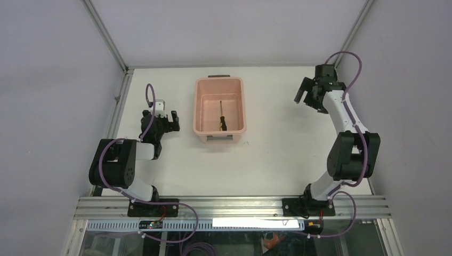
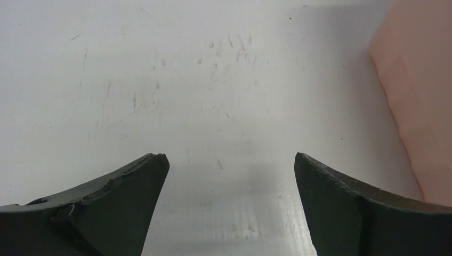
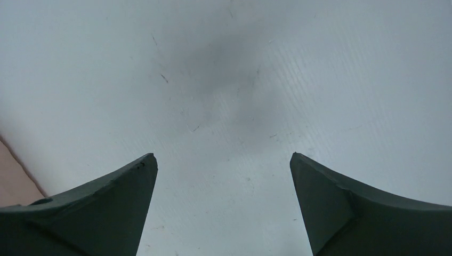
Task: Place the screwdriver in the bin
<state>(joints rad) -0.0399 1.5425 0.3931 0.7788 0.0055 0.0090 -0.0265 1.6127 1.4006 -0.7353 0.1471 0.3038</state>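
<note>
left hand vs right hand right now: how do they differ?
Left black two-finger hand sits close beside the salmon-pink plastic bin; right black two-finger hand is further from it, near the far right corner of the table. Left arm is folded back; right arm reaches out. Both hands are open and empty.

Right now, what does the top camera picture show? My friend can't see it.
A small screwdriver lies inside a pink bin at the far middle of a white table. The left gripper and right gripper, both open and empty, are on either side of the bin.
</note>
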